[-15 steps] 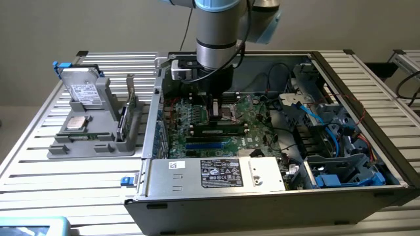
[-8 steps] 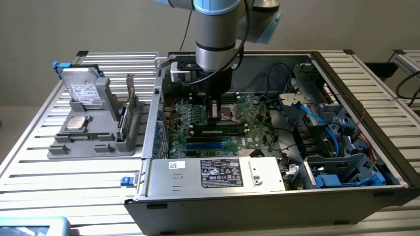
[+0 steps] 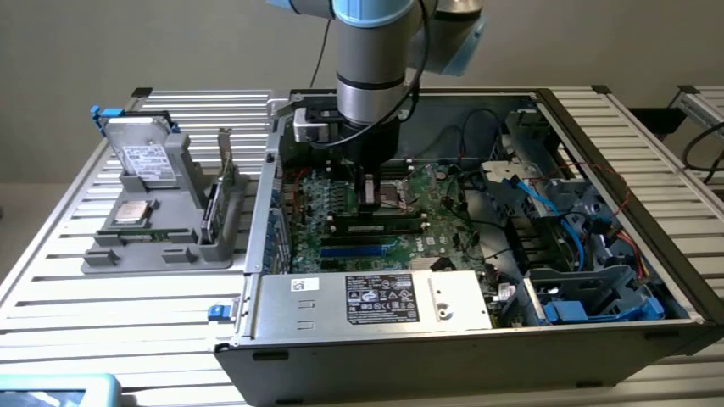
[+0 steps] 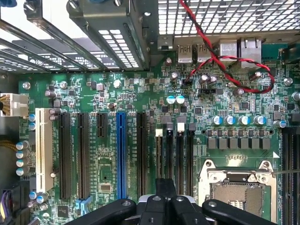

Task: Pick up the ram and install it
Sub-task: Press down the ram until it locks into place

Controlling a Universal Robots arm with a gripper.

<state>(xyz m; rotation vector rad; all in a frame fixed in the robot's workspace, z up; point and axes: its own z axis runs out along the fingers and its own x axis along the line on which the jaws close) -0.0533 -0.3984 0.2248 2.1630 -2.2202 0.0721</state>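
Lab bench: slatted aluminium table (image 3: 68, 254), opened PC case (image 3: 453, 339).

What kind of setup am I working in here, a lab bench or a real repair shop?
Most likely a lab test bench for PC assembly. An opened computer case lies on a slatted aluminium table, its motherboard exposed under the gripper, and a grey fixture beside the case holds spare parts.

Motherboard (image 3: 425, 199) inside case (image 3: 453, 348); parts stand (image 3: 169, 229) at exterior view's left.
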